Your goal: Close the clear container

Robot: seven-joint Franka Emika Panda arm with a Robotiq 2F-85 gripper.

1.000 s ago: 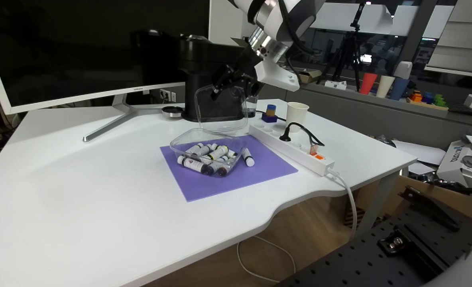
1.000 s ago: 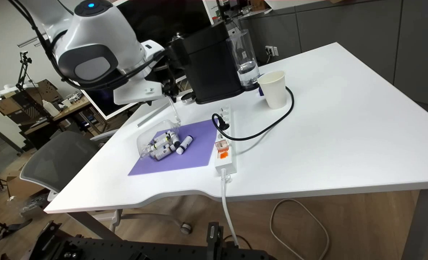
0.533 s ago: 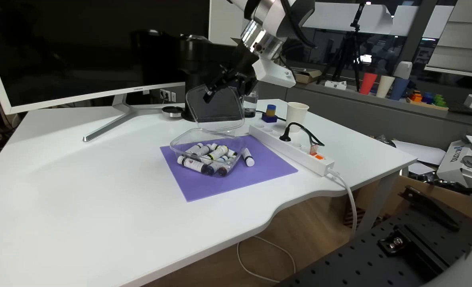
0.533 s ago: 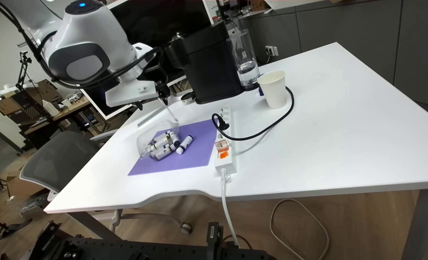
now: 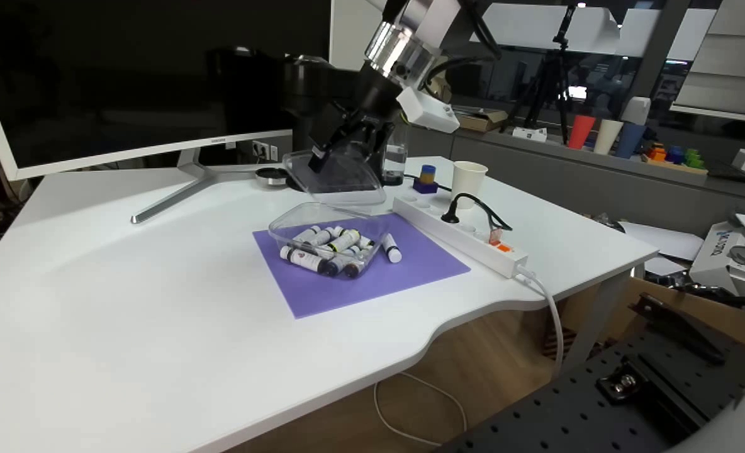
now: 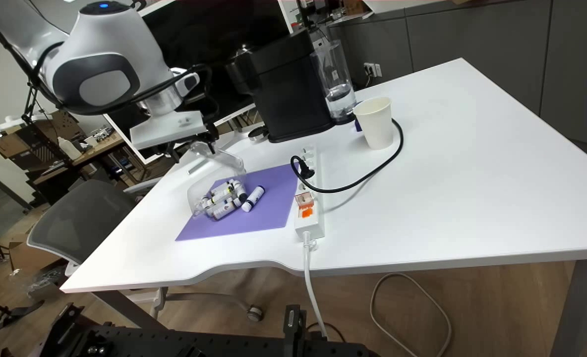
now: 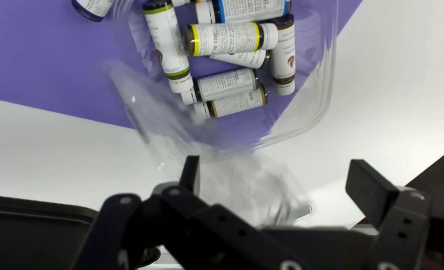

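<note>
The step in hand looks like folding the lid (image 5: pixel 350 181) down over the clear container (image 5: pixel 300 219), which lies open, mostly on the purple mat (image 5: pixel 322 296) that covers part of the bench (image 5: pixel 158 283), with bottles (image 5: pixel 345 241) heaped inside. The hand (image 7: pixel 280 181) has its jaws wide apart in the wrist view and pinches nothing; the lid blurs there, so I cannot tell whether they touch it, though in both exterior views the hand is right at the lid, seemingly pushing. To do this well, push toward the near left, low and even across the lid, so it neither twists nor drags the container along. Once it lies flat, press gently around the edge, corner by corner, until it seats. A high bottle could hold it up; the loose bottle (image 5: pixel 392 250) just right of the container should stay clear of the edge. Against a second ago, the lid leans much lower toward the container, and the hand is farther left; container and bottles lie as they did.
</note>
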